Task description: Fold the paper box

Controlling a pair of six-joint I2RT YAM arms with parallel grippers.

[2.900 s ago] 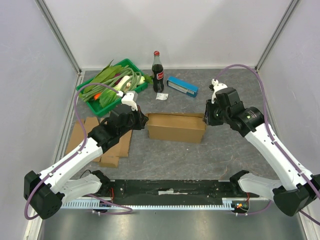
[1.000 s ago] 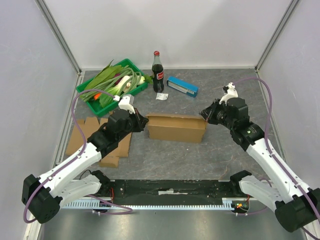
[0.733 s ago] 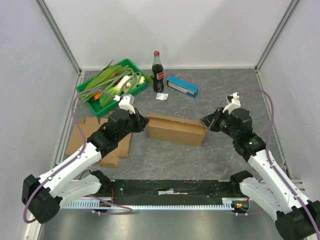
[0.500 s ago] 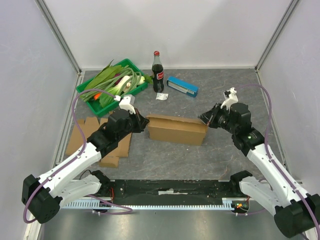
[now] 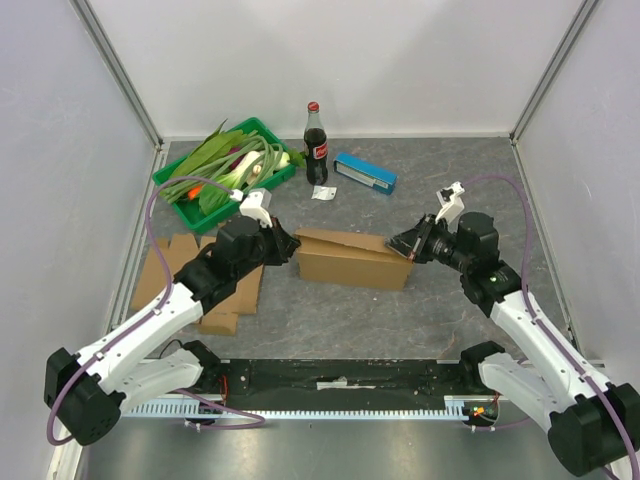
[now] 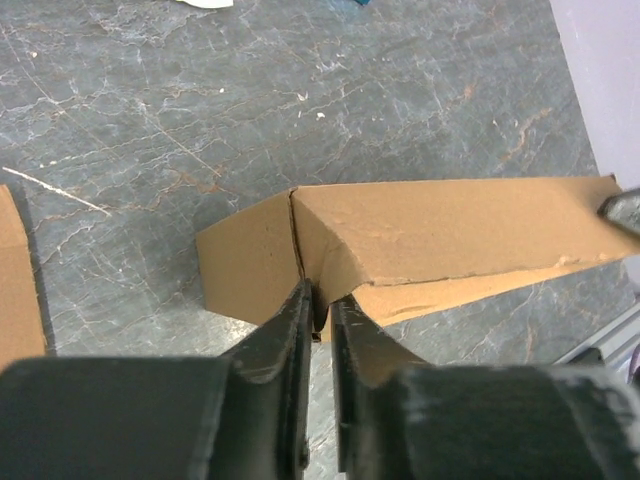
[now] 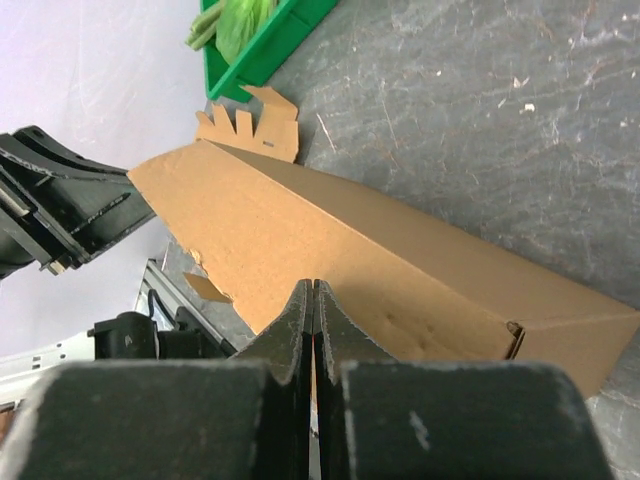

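- One paper box (image 5: pixel 350 257) lies mid-table, long side running left to right, between the two arms.
- Two grippers: the left gripper (image 5: pixel 290 247) is at the box's left end, the right gripper (image 5: pixel 405 245) at its right end.
- The left fingers (image 6: pixel 290 320) stand a sliver apart with the box's cardboard edge in the gap; whether they pinch it cannot be told.
- The right jaws are pressed together, their tips at the box's top panel.
- Far side: one green tray (image 5: pixel 258 125) of vegetables, one cola bottle (image 5: pixel 316 150), one blue packet (image 5: pixel 364 172), one white scrap (image 5: pixel 323 192).
- Flat cardboard blanks (image 5: pixel 170 262) lie on the left, partly under the left arm; their number is unclear.
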